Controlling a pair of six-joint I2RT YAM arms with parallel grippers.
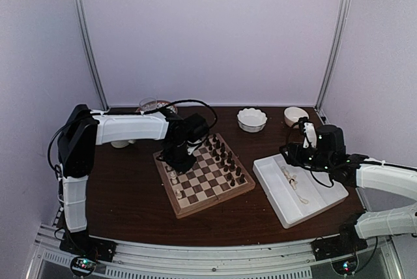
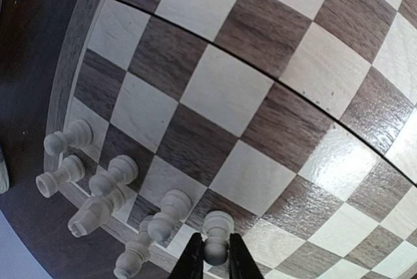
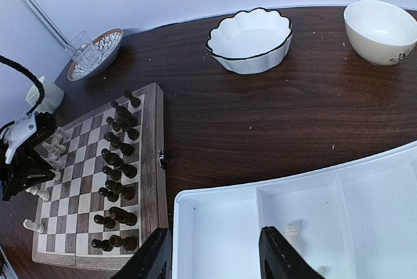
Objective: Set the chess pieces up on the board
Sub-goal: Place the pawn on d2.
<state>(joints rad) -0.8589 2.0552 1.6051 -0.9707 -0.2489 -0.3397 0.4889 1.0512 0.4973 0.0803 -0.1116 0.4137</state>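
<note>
While the dark side looks complete, white is only partly set.

- Table (image 1: 124, 194): board (image 1: 212, 203) sits mid-table, a little left of centre and turned at an angle. White tray (image 1: 326, 197) is toward the near-right corner. Two bowls (image 1: 252, 119) are at the far edge, right half.
- Left gripper (image 2: 214, 263) is low over the board's left edge. Jaws are nearly together on either side of a white pawn (image 2: 217, 230) that stands upright on a square. Can't tell whether they grip it or just flank it.
- Right gripper (image 3: 218, 256) hovers over the tray's far-left part, jaws spread, nothing between them.
- Dark pieces (image 1: 225, 158): two rows along the board's right edge, look fully placed.
- White pieces (image 2: 107, 184): a small cluster by the board's left edge near one corner. All appear to stand upright. About half or more of the two white rows is filled.
- A few more white ones are in the tray (image 3: 293, 232); exact count is too small to read.

My read: about half or more of white is done. The rest needs fetching.
</note>
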